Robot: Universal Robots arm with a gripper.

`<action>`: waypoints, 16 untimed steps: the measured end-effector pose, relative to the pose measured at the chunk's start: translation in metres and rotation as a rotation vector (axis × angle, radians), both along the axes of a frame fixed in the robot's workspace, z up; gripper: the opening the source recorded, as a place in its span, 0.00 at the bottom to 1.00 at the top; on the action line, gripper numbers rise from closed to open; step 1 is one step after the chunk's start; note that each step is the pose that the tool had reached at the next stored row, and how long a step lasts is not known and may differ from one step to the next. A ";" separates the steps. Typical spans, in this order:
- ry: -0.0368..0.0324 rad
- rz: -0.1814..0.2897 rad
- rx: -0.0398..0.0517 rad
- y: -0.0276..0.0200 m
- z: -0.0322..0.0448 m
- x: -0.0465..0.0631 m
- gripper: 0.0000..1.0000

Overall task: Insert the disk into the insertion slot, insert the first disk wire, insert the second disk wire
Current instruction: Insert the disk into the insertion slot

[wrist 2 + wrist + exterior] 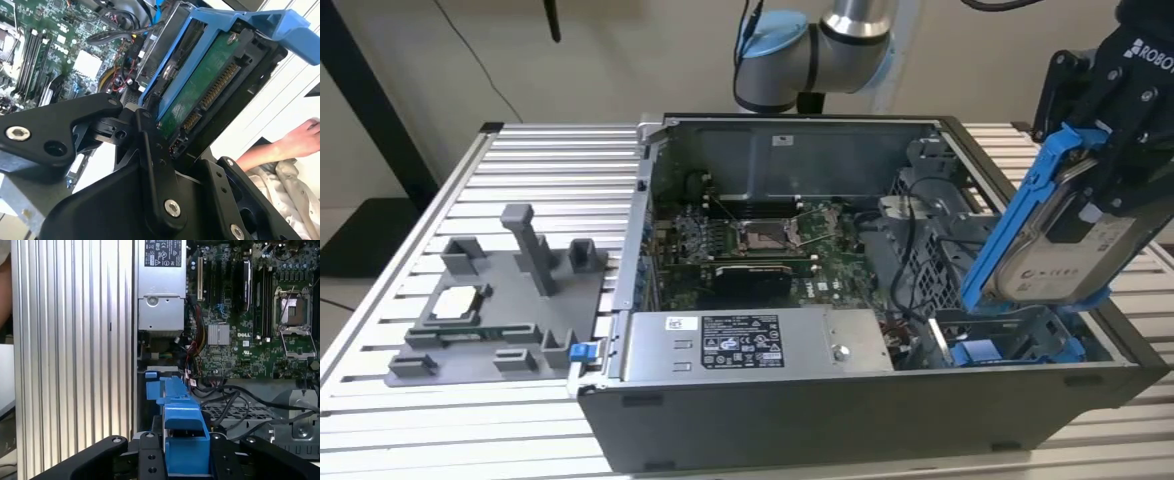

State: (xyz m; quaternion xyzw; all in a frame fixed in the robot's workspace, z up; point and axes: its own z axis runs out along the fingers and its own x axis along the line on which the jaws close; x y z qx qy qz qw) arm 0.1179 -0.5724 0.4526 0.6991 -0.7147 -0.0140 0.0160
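My gripper (1101, 190) is shut on the disk (1067, 255), a silver drive with a white label in a blue carrier frame (1027, 215). I hold it tilted on edge over the open computer case, at the exterior view's right. Just below its lower end is the insertion slot (1007, 348), a grey bay with blue plastic parts. In the second wrist view the disk's green board and connector (200, 95) sit between my black fingers (150, 150). The first wrist view looks down the blue carrier (182, 430). Black cables (245, 392) lie loose nearby; which are the disk wires I cannot tell.
The grey labelled power-supply box (747, 345) fills the case's front, with the motherboard (761, 240) behind it. A grey fixture with small parts (494, 310) sits on the slatted table (534, 150) at the exterior view's left. A person's hand (295, 142) is close by.
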 end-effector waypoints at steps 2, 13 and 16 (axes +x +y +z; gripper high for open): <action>0.0011 0.000 0.0000 -0.0001 -0.0028 0.000 0.00; 0.0017 0.000 0.0001 -0.0003 -0.0069 0.000 0.00; 0.0020 0.000 0.0011 -0.0003 -0.0090 0.000 0.00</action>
